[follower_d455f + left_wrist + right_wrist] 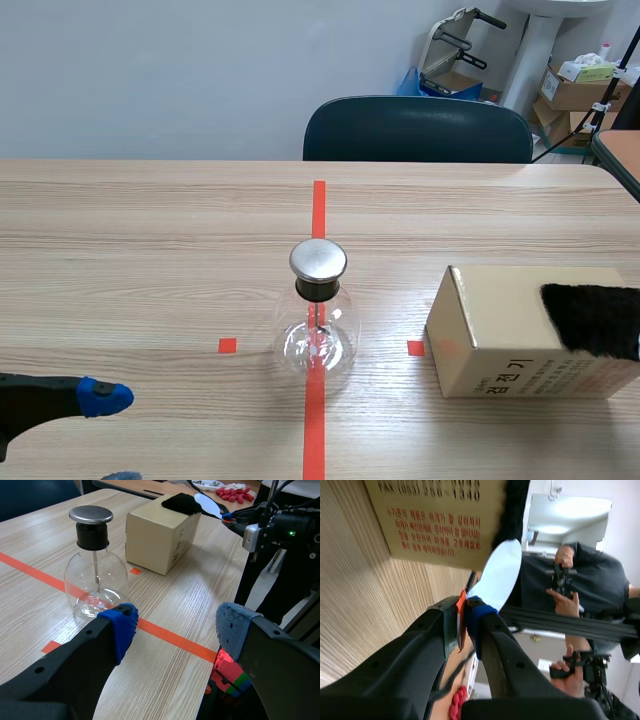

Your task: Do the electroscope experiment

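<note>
One flask, one box (one fur cloth on top), one white paddle and one chair are counted.
</note>
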You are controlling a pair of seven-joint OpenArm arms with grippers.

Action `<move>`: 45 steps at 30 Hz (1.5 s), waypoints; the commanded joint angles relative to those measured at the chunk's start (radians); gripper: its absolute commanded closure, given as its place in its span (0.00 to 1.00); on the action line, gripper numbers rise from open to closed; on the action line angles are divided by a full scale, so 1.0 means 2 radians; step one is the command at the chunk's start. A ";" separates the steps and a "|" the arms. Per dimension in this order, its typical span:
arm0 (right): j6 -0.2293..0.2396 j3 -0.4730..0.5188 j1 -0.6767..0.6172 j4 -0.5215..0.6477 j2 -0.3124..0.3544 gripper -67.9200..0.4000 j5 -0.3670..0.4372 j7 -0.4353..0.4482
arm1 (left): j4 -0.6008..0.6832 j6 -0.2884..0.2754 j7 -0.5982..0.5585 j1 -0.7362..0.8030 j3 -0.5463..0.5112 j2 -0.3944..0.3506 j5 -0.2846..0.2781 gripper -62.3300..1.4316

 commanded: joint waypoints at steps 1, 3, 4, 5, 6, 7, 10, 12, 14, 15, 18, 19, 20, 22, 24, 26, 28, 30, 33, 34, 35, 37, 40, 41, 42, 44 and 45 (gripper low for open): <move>-0.025 0.002 -0.001 0.009 0.007 0.97 0.001 0.033 | 0.008 0.001 -0.010 0.000 -0.001 0.001 -0.003 0.41; -0.025 0.000 -0.001 0.010 0.007 0.97 0.001 0.075 | 0.008 0.001 -0.010 0.000 -0.001 0.001 -0.003 0.41; -0.025 -0.001 -0.001 0.010 0.007 0.97 0.001 0.095 | 0.008 0.002 -0.010 0.000 -0.001 0.001 -0.003 0.41; -0.025 -0.001 -0.001 0.010 0.007 0.97 0.001 0.113 | 0.008 0.003 -0.010 0.000 -0.001 0.001 -0.003 0.41; -0.025 -0.002 -0.001 0.010 0.007 0.97 0.002 0.126 | 0.008 0.003 -0.010 0.000 -0.001 0.001 -0.003 0.41; -0.025 -0.004 -0.001 0.010 0.007 0.97 0.002 0.133 | 0.008 0.003 -0.010 0.000 -0.001 0.001 -0.003 0.41; -0.025 -0.004 -0.001 0.010 0.007 0.97 0.002 0.122 | 0.008 0.003 -0.010 0.000 -0.001 0.001 -0.003 0.41; -0.025 -0.003 -0.001 0.009 0.007 0.97 0.004 0.079 | 0.008 0.003 -0.010 0.000 -0.001 0.001 -0.003 0.41; -0.025 -0.003 -0.001 0.009 0.007 0.97 0.006 0.029 | 0.008 0.003 -0.010 0.000 -0.001 0.002 -0.003 0.41; -0.025 -0.003 -0.001 0.009 0.007 0.97 0.006 0.009 | 0.008 0.003 -0.010 0.000 -0.001 0.002 -0.003 0.41; -0.025 -0.003 -0.001 0.009 0.007 0.97 0.005 -0.006 | 0.008 0.003 -0.010 0.000 -0.001 0.002 -0.003 0.41; -0.025 -0.003 -0.001 0.010 0.007 0.97 0.005 0.006 | 0.008 0.003 -0.010 0.000 -0.001 0.002 -0.003 0.41; -0.025 -0.003 -0.001 0.010 0.007 0.97 0.005 0.024 | 0.008 0.003 -0.010 0.000 -0.001 0.002 -0.003 0.41; -0.025 -0.003 -0.001 0.010 0.007 0.97 0.005 0.075 | 0.008 0.003 -0.010 0.000 -0.001 0.002 -0.003 0.41; -0.025 -0.004 -0.001 0.010 0.007 0.97 0.005 0.124 | 0.008 0.003 -0.010 0.000 -0.001 0.002 -0.003 0.41; -0.025 -0.004 -0.001 0.010 0.007 0.97 0.005 0.154 | 0.008 0.003 -0.010 0.000 -0.001 0.002 -0.003 0.41; -0.025 -0.003 -0.001 0.010 0.007 0.97 0.006 0.156 | 0.008 0.003 -0.010 0.000 -0.001 0.002 -0.003 0.41; -0.025 -0.003 -0.001 0.010 0.007 0.97 0.012 0.124 | 0.008 0.003 -0.010 0.000 -0.001 0.002 -0.003 0.41; -0.025 -0.003 -0.001 0.010 0.007 0.97 0.015 0.051 | 0.008 0.003 -0.010 0.000 -0.001 0.002 -0.003 0.41; -0.025 -0.003 -0.001 0.011 0.007 0.97 0.015 0.032 | 0.008 0.003 -0.010 0.000 -0.001 0.002 -0.003 0.41; -0.025 -0.003 -0.001 0.012 0.007 0.97 0.015 0.018 | 0.008 0.003 -0.010 0.000 -0.001 0.002 -0.003 0.41; -0.025 -0.003 -0.001 0.014 0.007 0.97 0.014 0.011 | 0.008 0.003 -0.010 0.000 -0.001 0.002 -0.003 0.41; -0.025 -0.003 -0.001 0.014 0.007 0.97 0.005 0.059 | 0.008 0.003 -0.010 0.000 -0.001 0.002 -0.003 0.41; -0.025 -0.004 -0.001 0.014 0.007 0.97 0.005 0.087 | 0.008 0.003 -0.010 0.000 -0.001 0.002 -0.003 0.41; -0.025 -0.004 -0.001 0.014 0.007 0.97 0.005 0.114 | 0.008 0.003 -0.010 0.000 -0.001 0.002 -0.003 0.41; -0.025 -0.004 -0.001 0.014 0.007 0.97 0.005 0.152 | 0.008 0.003 -0.010 0.000 -0.001 0.002 -0.003 0.41; -0.025 -0.004 -0.001 0.014 0.007 0.97 0.005 0.158 | 0.008 0.003 -0.010 0.000 -0.001 0.002 -0.003 0.41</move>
